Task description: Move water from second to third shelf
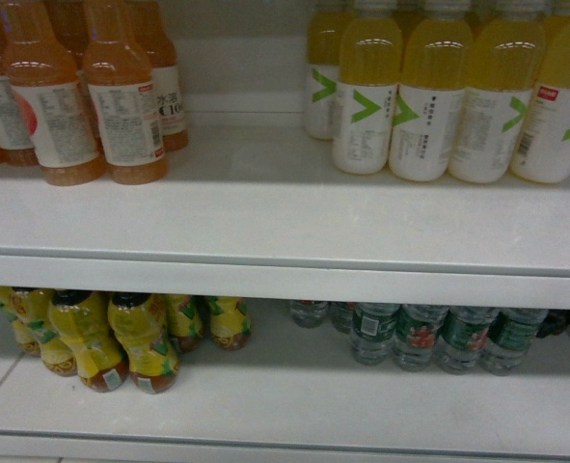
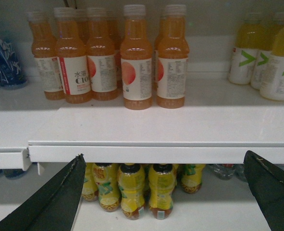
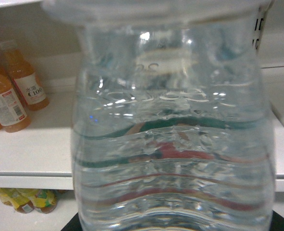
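A clear ribbed water bottle (image 3: 173,130) fills the right wrist view, with green and red label colours showing through it. My right gripper holds it: black finger edges (image 3: 280,222) show only at the bottom corners, tight against the bottle's sides. Behind it lies the white upper shelf (image 3: 31,149). More water bottles (image 1: 420,336) with green labels stand on the lower shelf (image 1: 294,395) at the right. My left gripper (image 2: 164,156) is open and empty, its fingers (image 2: 60,197) wide apart in front of the shelf edge. Neither gripper shows in the head view.
Orange drink bottles (image 1: 82,96) stand on the upper shelf (image 1: 265,203) at the left, pale yellow bottles (image 1: 448,96) at the right, with bare board between them. Small yellow tea bottles (image 1: 121,338) stand below left. Blue bottles (image 2: 5,62) are at the far left.
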